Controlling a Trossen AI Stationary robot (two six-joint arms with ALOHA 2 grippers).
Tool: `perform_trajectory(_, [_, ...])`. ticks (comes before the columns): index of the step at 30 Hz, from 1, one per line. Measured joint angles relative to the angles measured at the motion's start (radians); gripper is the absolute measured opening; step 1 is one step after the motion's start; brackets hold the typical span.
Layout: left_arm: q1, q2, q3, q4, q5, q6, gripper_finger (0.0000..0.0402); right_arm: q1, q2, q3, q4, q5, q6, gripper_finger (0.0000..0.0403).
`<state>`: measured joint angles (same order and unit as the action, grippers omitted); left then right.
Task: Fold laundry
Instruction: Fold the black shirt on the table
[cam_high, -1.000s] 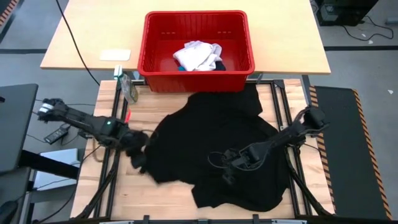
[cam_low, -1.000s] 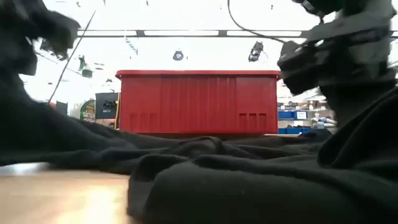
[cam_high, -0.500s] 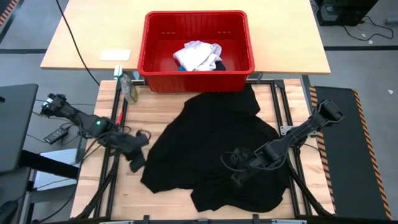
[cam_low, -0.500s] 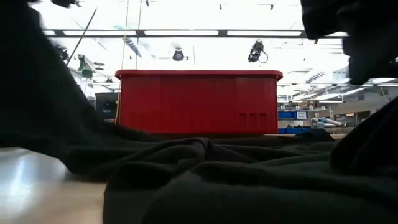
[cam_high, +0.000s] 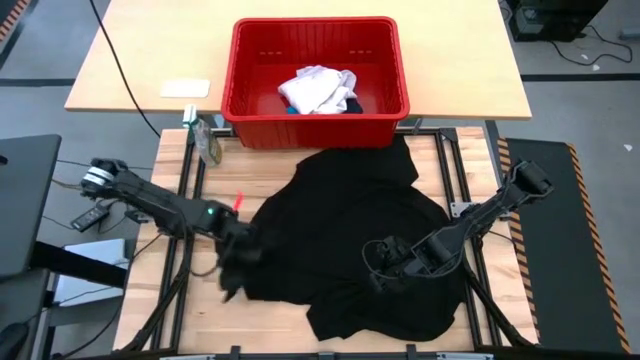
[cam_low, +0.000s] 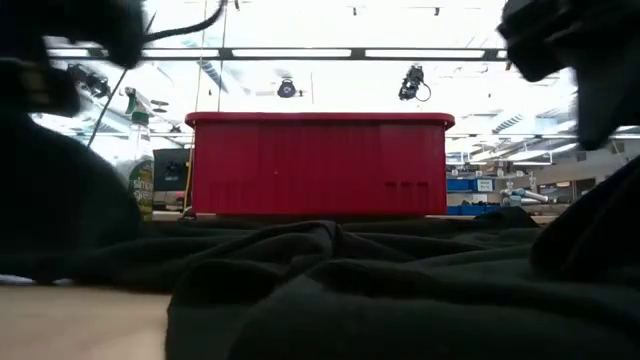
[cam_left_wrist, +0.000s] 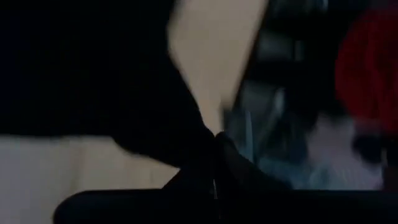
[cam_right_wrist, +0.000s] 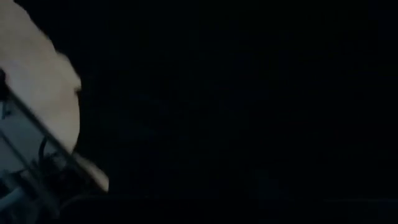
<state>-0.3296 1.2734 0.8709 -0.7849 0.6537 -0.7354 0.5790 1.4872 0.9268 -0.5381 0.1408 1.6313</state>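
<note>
A large black shirt (cam_high: 345, 235) lies rumpled across the wooden table (cam_high: 270, 175). It is also in the low view (cam_low: 330, 290). My left gripper (cam_high: 240, 258) is shut at the shirt's left edge, and black cloth droops from its tips (cam_left_wrist: 214, 163). My right gripper (cam_high: 385, 268) is shut over the shirt's near right part, where folds gather. A white garment (cam_high: 318, 88) lies bunched in the red basket (cam_high: 250, 90), with a small blue piece (cam_high: 291, 109) at its near edge. My left gripper pinches a bunch of the shirt's left edge (cam_left_wrist: 199, 146) between its two fingers, coming slantwise down from the table's left. A short end of cloth (cam_high: 228, 288) hangs below the fingers; the rest of the shirt lies on the table. My right gripper is shut on the shirt near its near right part (cam_high: 372, 282), slanting down from the right. Black cloth fills its wrist view and hides the place of contact. In the low view, the cloth (cam_low: 590, 230) rises toward it.
The red basket stands on the far table behind the work table. A spray bottle (cam_high: 205, 140) stands at the far left corner, with a small red object (cam_high: 238, 200) on the wood near the left arm. Bare wood lies left of the shirt.
My left gripper has moved a little toward the table's near edge, still holding the shirt's left edge, and its wrist has rolled. My right gripper rose a little with its bunch of cloth and is still moving.
</note>
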Motion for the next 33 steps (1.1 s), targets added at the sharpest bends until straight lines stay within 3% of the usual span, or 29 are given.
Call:
perform_trajectory(2, [-0.040, 0.009, -0.001, -0.055, 0.075, 0.040, 0.0001, 0.030, 0.000, 0.000, 0.001, -0.013, 0.050, 0.0006])
perform_trajectory(7, [-0.041, -0.063, -0.001, -0.151, 0.073, 0.080, 0.0019, 0.101, 0.000, 0.000, -0.003, 0.033, 0.200, 0.0006])
perform_trajectory(9, [-0.007, -0.102, -0.001, -0.162, 0.064, 0.116, 0.0028, 0.113, 0.000, 0.000, -0.024, 0.052, 0.249, 0.0006])
perform_trajectory(14, [0.134, -0.161, 0.000, -0.157, -0.075, 0.221, 0.0050, 0.108, 0.000, 0.000, -0.132, 0.056, 0.348, 0.0006])
perform_trajectory(20, [0.278, -0.160, 0.000, -0.132, -0.109, 0.369, 0.0080, 0.083, 0.000, 0.000, -0.222, 0.047, 0.435, 0.0006])
perform_trajectory(22, [0.324, -0.161, 0.000, -0.069, -0.155, 0.421, 0.0091, 0.075, 0.000, 0.000, -0.251, 0.047, 0.451, 0.0006])
perform_trajectory(26, [0.427, -0.130, -0.008, 0.191, -0.345, 0.534, 0.0104, 0.053, 0.000, -0.017, -0.299, 0.071, 0.461, 0.0005])
perform_trajectory(30, [0.538, 0.018, -0.027, 0.429, -0.327, 0.568, 0.0096, 0.029, 0.000, -0.078, -0.260, 0.136, 0.377, 0.0005])
perform_trajectory(33, [0.592, 0.169, -0.028, 0.509, -0.327, 0.568, 0.0082, 0.005, 0.000, -0.126, -0.226, 0.075, 0.366, 0.0005])
